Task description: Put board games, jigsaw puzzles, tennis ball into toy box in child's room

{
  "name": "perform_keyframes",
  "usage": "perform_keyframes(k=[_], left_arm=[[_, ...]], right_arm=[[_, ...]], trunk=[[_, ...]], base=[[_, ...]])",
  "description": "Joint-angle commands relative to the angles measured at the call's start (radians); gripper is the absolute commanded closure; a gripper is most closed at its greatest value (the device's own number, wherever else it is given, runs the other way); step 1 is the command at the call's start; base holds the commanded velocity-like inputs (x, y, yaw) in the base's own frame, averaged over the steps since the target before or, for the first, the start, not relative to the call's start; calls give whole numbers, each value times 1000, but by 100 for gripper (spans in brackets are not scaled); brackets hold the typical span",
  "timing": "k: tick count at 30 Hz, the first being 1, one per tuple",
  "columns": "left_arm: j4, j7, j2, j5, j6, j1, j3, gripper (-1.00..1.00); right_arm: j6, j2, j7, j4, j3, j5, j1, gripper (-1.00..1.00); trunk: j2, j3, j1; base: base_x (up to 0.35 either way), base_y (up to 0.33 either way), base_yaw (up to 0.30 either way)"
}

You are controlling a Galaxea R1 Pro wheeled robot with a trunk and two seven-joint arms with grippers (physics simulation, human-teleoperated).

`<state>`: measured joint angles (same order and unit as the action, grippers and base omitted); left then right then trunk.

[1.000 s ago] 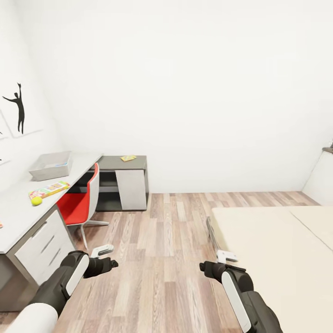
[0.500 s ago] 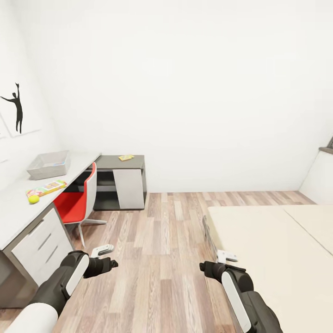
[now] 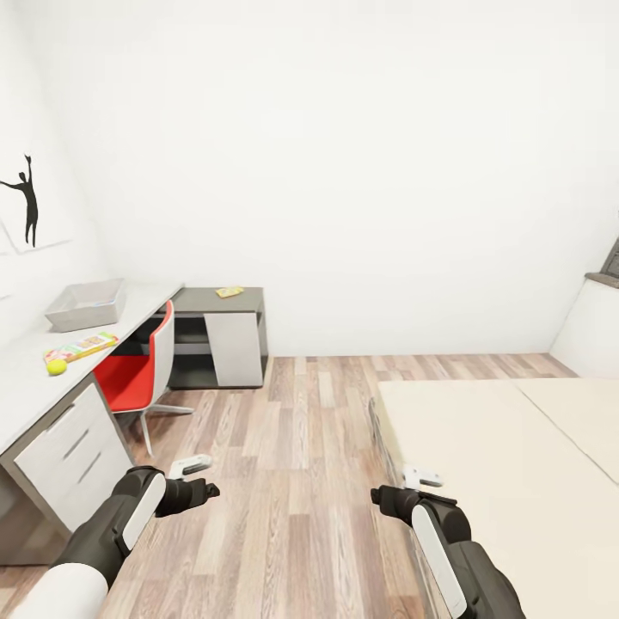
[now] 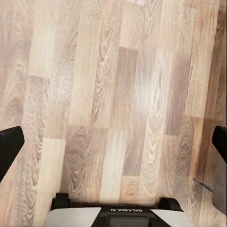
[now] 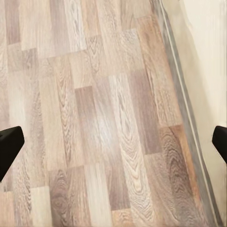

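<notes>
A white-walled child's room with a wood-plank floor [image 3: 292, 481]. Along the left wall runs a long pale desk [image 3: 26, 387] with a drawer unit, joined at the far end to a lower dark grey shelf section [image 3: 211, 301]. On the desk near the far end sits a shallow grey toy box [image 3: 84, 306]. In front of it, closer to the robot, lies a flat colourful board game [image 3: 82, 346], and just beside that carton's near end rests a small yellow-green tennis ball [image 3: 57, 367]. A thin yellow flat piece [image 3: 229, 292] lies on the dark shelf section; it is too small to tell whether it is a jigsaw puzzle. A red-and-white swivel chair [image 3: 137, 374] stands tucked against the desk. A black silhouette print [image 3: 27, 199] hangs on the left wall.

On the right, a large low bed [image 3: 507, 464] with a plain cream top.

Both arms hang low over the floor, empty. The left gripper [image 3: 191, 465] is above bare planks; in the left wrist view its fingers [image 4: 10, 149] sit at the outer edges, spread wide. The right gripper [image 3: 421, 474] is just beside the bed's left edge; in the right wrist view its fingers [image 5: 9, 142] are likewise spread wide, with floor and the bed's edge [image 5: 208, 61] between them.
</notes>
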<state>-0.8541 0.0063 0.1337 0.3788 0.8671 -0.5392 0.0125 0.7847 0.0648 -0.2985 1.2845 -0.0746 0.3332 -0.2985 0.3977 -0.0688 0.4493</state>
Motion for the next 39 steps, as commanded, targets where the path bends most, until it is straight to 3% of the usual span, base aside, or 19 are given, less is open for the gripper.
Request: perform_keyframes(k=[1, 18, 39], left_arm=[[-1, 1, 0, 2, 4, -1, 1, -100], [-2, 1, 1, 2, 4, -1, 1, -100], [-2, 1, 1, 2, 4, -1, 2, -100]], right_arm=[[2, 0, -10, 1, -1, 10, -1, -100], [2, 0, -9, 1, -1, 10, -1, -100], [2, 0, -9, 1, -1, 10, -1, -100]], trunk=[[2, -2, 1], [2, -2, 1], [2, -2, 1]], base=[[-9, -233, 0], [-2, -75, 0], [0, -191, 0]])
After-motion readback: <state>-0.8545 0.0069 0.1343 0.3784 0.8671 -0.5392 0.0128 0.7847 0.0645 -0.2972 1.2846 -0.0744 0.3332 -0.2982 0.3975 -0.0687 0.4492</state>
